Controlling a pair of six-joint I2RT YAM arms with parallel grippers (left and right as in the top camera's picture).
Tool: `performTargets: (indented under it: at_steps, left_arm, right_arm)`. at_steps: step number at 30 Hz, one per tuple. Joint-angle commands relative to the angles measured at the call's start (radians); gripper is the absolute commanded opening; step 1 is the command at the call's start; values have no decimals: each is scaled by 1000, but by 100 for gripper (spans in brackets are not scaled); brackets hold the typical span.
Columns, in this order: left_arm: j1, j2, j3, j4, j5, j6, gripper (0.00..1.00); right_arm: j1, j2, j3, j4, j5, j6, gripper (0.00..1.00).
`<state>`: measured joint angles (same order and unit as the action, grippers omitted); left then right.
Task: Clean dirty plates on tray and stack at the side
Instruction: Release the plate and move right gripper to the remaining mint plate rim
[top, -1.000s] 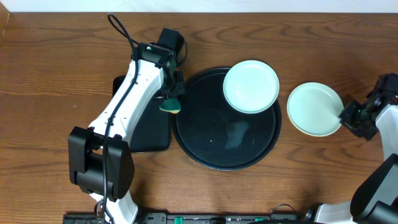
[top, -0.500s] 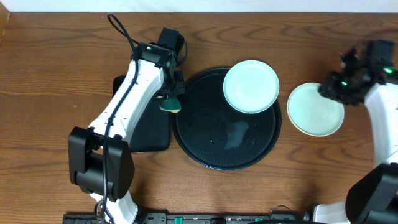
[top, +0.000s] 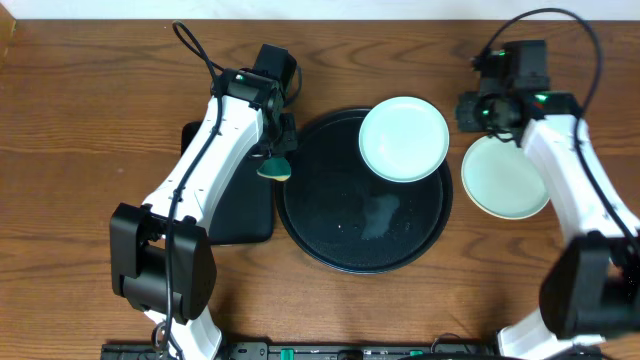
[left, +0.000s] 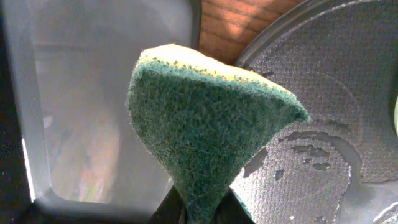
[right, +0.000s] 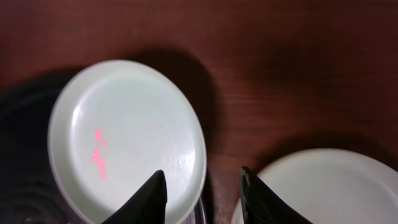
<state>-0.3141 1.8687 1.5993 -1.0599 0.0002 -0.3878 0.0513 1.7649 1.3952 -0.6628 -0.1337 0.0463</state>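
Looking down, I see a plate (top: 403, 138) flat, face up, on the tray's (top: 330, 240) far right; right gripper (right: 202, 193) spread beside it, left gripper (left: 200, 213) pinching a sponge (left: 205, 118).

My green scrub sponge (top: 273, 169) (left: 205, 124), yellow on the back, is up over the right edge of the small rectangular black tray (top: 250, 205) (left: 93, 93). The tray's glossy inside and lies flat on the brown wooden table (top: 80, 120).

Left wrist view: sponge (left: 205, 118) hides most of left gripper (left: 200, 213), 6 o'clock. Right wrist view: stacked plate (right: 317, 186) cropped, 5 o'clock.
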Motion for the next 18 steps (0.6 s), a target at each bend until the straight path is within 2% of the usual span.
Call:
performTargets:
  at_steps: [1,4,9,15,18]
  left_arm:
    - [6,7,10,3,-12,14,8]
    - [6,7,10,3,-12,14,7]
    - [6,7,10,3,-12,14,7]
    - [6,7,10,3,-12,14,7]
    - [6,7,10,3,-12,14,8]
  right_arm:
    - [18,98,16,24,13,-69,37]
    - [20,158,16,27,13,-99,40]
    - [21,229,16,28,12,-108,38]
    - [22,240,16,27,-2,-107,13]
    - [23,238,17,18,-27,-106,4]
